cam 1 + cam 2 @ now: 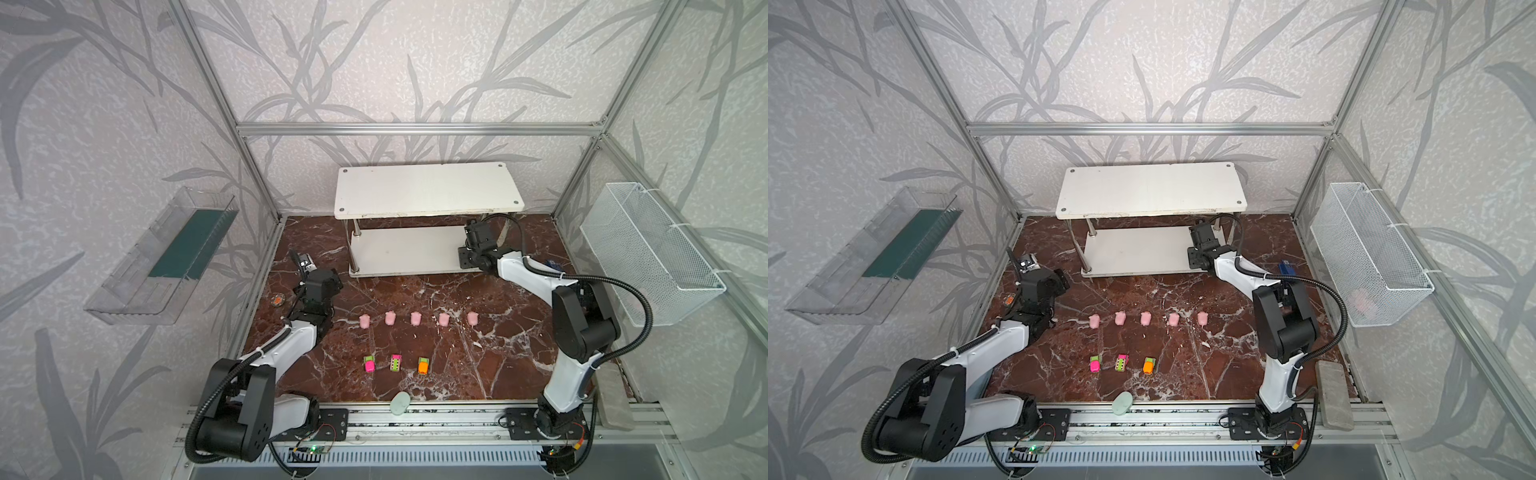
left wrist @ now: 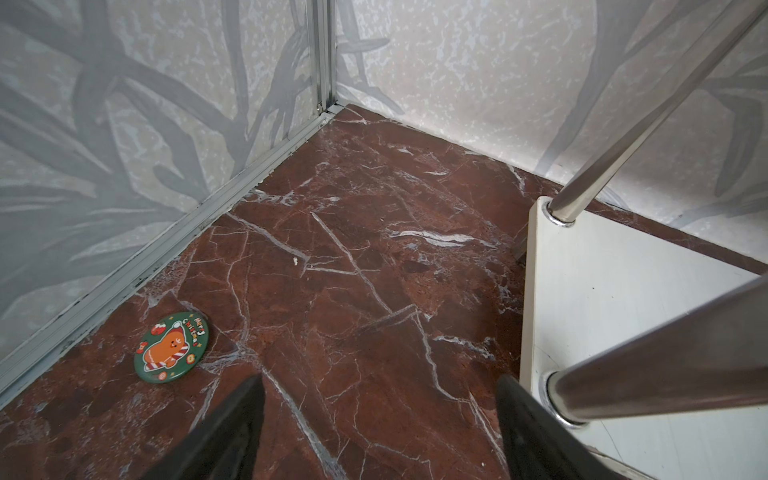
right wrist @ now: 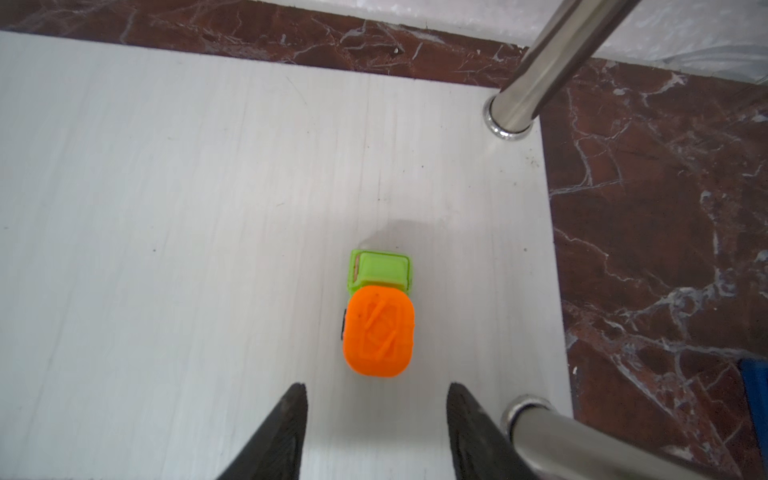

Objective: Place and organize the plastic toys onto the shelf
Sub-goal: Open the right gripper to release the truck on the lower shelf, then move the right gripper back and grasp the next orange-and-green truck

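The white two-tier shelf stands at the back of the table. An orange toy car with a green front rests on its lower board, near the right end. My right gripper is open just short of the car and touches nothing. Its wrist reaches in under the upper board. Several pale-pink pigs sit in a row on the table. Three small cars line up in front of them. My left gripper is open and empty beside the shelf's left front post.
A round green Christmas badge lies by the left wall. A mint-green oval sits at the table's front edge and a blue object behind the right arm. A clear tray and wire basket hang on the side walls.
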